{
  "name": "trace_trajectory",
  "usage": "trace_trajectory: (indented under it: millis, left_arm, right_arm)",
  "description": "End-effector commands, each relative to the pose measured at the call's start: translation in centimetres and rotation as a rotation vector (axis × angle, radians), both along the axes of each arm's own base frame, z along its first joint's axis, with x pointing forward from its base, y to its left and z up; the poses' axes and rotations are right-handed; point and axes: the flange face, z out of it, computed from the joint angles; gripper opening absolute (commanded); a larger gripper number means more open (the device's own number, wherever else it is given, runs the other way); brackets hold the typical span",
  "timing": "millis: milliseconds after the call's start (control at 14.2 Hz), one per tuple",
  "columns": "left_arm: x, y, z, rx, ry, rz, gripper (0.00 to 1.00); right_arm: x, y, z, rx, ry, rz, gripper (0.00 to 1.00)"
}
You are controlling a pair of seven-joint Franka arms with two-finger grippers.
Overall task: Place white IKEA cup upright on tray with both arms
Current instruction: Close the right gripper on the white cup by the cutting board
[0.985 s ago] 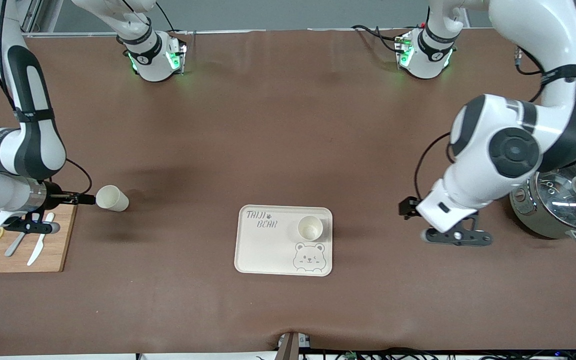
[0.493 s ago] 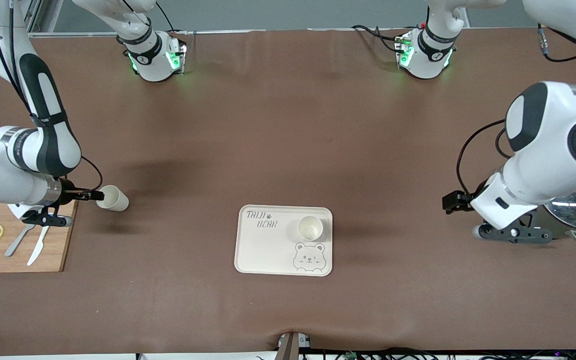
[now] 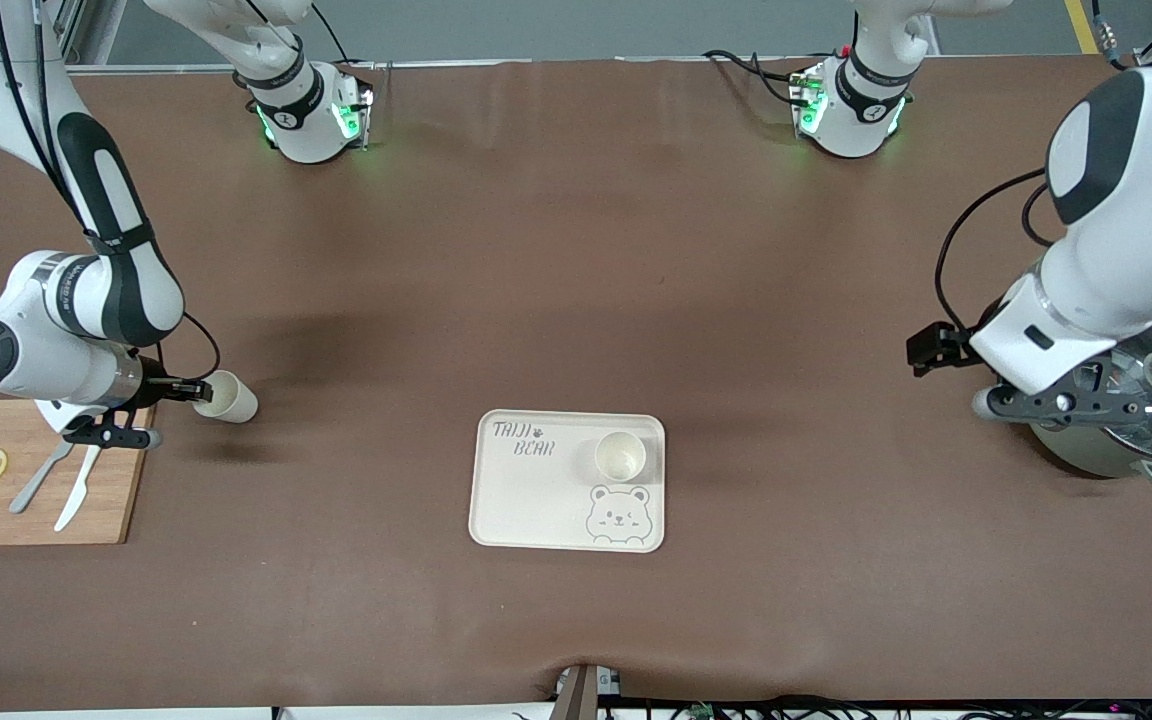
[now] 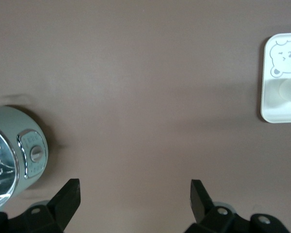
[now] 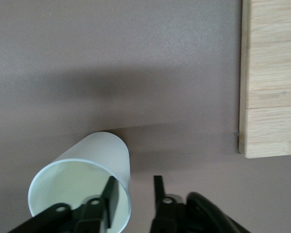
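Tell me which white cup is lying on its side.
The cup at the right gripper, beside the cutting board; the other cup stands upright on the tray.

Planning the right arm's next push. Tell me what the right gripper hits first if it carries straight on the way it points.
The right gripper already has one finger inside the mouth of the tipped cup; going on, it would likely meet the cup's inner wall first.

A cream tray point(image 3: 526, 500) with grey bear drawing, white cups point(image 3: 227, 396), brown table point(image 3: 576, 280), pale wooden board point(image 3: 106, 500).
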Motion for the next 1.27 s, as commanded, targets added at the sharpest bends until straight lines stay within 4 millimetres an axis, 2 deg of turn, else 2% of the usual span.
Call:
trace_trajectory:
  millis: [0, 141, 352, 633, 774, 915, 1126, 1196]
  left_arm:
    - [-4.2, 0.4, 1.6, -0.03, 0.007, 0.014, 1.0]
    - [-6.6, 0.6, 2.5, -0.028, 0.002, 0.014, 1.0]
    - [-8.7, 0.8, 3.1, -0.023, -0.002, 0.014, 1.0]
    - [-9.5, 2.0, 3.8, -0.023, -0.013, 0.027, 1.0]
    - [-9.6, 2.0, 3.9, -0.022, -0.014, 0.027, 1.0]
    - [-9.6, 2.4, 3.9, -0.025, -0.012, 0.032, 1.0]
    - [-10.0, 2.8, 4.0, -0.041, -0.012, 0.038, 1.0]
    - [-10.1, 3.3, 4.4, -0.046, -0.018, 0.045, 1.0]
  right_arm:
    - [-0.2, 0.3, 0.4, 0.004, -0.011, 0.005, 0.02]
    - [-0.2, 0.6, 0.5, 0.006, -0.009, 0.007, 0.0]
    - [0.7, 2.2, 1.5, 0.008, -0.017, 0.027, 0.0]
    - [4.0, 5.0, 6.6, 0.133, -0.016, -0.032, 0.0]
    - [5.5, 7.1, 7.7, 0.178, -0.043, -0.046, 0.0]
    - [6.7, 11.2, 8.7, 0.185, -0.054, -0.122, 0.0]
    - [8.4, 20.6, 9.2, 0.155, -0.039, -0.236, 0.0]
    - [8.8, 23.0, 9.3, 0.146, -0.038, -0.283, 0.0]
